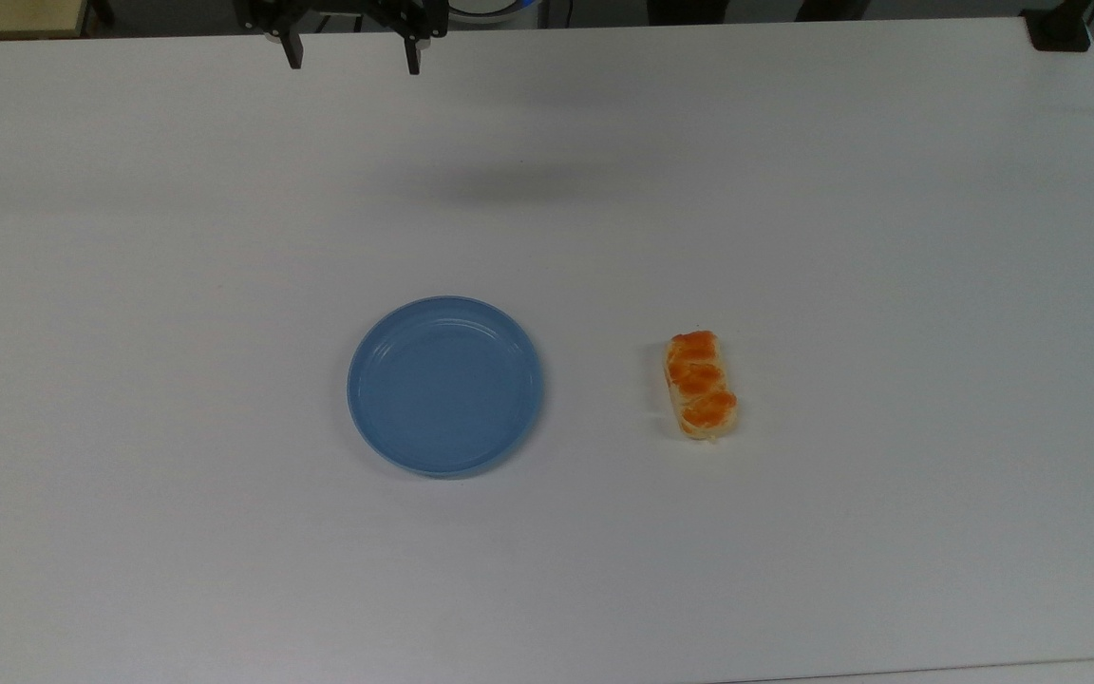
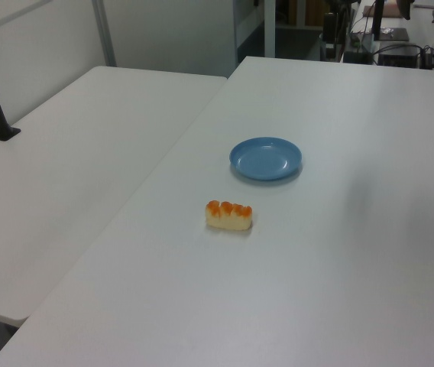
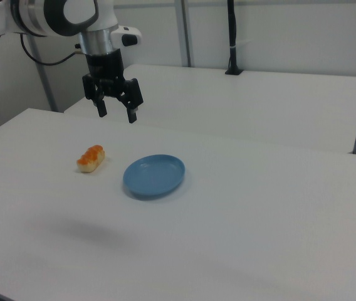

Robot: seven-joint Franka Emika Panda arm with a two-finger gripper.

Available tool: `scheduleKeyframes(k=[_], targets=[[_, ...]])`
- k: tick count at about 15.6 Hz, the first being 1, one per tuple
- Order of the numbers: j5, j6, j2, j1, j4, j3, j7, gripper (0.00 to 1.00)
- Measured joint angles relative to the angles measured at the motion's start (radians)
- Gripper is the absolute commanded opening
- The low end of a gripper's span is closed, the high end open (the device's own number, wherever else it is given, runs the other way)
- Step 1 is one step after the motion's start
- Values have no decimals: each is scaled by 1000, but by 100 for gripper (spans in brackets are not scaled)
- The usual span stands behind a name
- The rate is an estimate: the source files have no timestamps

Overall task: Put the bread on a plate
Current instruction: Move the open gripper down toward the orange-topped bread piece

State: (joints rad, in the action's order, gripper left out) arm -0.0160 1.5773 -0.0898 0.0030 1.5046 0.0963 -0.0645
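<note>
a blue plate [image 1: 444,385] sits bare near the middle of a white table [image 1: 889,237], rim up, seen in the top view. the bread [image 1: 700,385], a small braided bun with three glossy orange bumps on top, lies on the tabletop at the plate's 3 o'clock in the top view, apart from the plate, its long axis running roughly 12 to 6 o'clock. in the left view the bread [image 2: 229,215] lies at about 7 o'clock from the plate [image 2: 266,158]; in the right view the bread [image 3: 91,158] lies at about 9 o'clock from the plate [image 3: 154,175].

the gripper [image 1: 352,55] hangs at the table's far edge in the top view, at roughly 11 o'clock from the plate, its two black fingers spread wide with nothing between them. in the right view the gripper [image 3: 116,113] points downward in the air, well above the tabletop and clear of both objects, beneath a white and black arm [image 3: 65,15]. a second white table [image 3: 259,100] stands behind.
</note>
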Motion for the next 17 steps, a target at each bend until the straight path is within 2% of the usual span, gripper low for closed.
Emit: scheduleKeyframes(k=[17], targets=[[10,0,3,-15,0,0,3,100]])
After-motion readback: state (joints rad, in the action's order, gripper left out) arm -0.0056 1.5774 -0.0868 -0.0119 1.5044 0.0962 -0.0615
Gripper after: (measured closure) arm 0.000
